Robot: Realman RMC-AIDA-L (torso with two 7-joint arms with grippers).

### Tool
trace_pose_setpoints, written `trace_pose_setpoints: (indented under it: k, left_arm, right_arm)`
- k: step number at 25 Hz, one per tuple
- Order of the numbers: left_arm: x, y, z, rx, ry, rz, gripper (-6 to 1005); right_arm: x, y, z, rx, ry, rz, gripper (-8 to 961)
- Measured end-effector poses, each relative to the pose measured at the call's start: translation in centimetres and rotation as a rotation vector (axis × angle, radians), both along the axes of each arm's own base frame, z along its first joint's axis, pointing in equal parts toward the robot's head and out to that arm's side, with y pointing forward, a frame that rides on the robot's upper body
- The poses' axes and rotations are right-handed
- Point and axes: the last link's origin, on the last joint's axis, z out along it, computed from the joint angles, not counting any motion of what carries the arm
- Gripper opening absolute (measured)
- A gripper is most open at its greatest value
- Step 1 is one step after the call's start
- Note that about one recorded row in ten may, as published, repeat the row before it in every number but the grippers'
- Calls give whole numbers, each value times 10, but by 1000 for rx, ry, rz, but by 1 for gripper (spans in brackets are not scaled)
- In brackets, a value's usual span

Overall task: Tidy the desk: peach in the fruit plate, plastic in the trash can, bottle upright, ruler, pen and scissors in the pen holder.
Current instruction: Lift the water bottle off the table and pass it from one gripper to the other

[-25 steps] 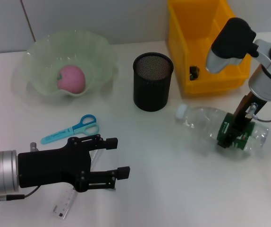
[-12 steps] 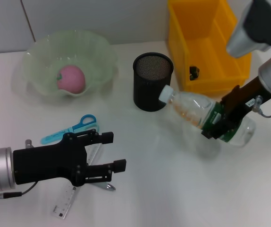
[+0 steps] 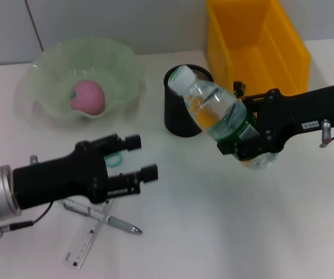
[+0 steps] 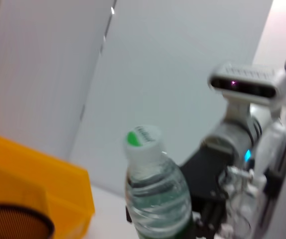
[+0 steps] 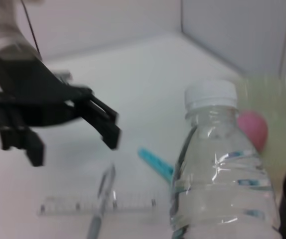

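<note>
My right gripper (image 3: 246,139) is shut on the clear bottle (image 3: 213,109), held off the table beside the black mesh pen holder (image 3: 181,125). The bottle (image 5: 217,169) is held tilted with its white cap (image 3: 182,76) on top. My left gripper (image 3: 142,157) hovers open over the blue scissors (image 3: 116,158), which it mostly hides. The pen (image 3: 106,216) lies across the clear ruler (image 3: 85,244) near the front. The pink peach (image 3: 87,96) rests in the green fruit plate (image 3: 50,58). The yellow trash can (image 3: 254,40) stands behind, with a small dark item (image 3: 238,87) in it.
The pen holder and the trash can (image 4: 33,184) stand close behind the raised bottle (image 4: 155,194). Bare white table spreads in front of both grippers and to the right. The right wrist view shows the left gripper (image 5: 73,144), pen (image 5: 100,199) and scissors (image 5: 155,162).
The right gripper has lifted the bottle from lying on the table and swung it partway upright. The left gripper moved back from the pen and ruler to over the scissors.
</note>
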Motion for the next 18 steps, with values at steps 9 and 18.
trace_pose_setpoints:
  k: [9,18]
  left_arm:
    - [8,12,4,135,-137,8,810]
    - [14,18,-1,217,-187,-7,810]
  right_arm:
    - [17,-6,-17,82,232,119,774]
    - [18,-13,-45,86,350,163,774]
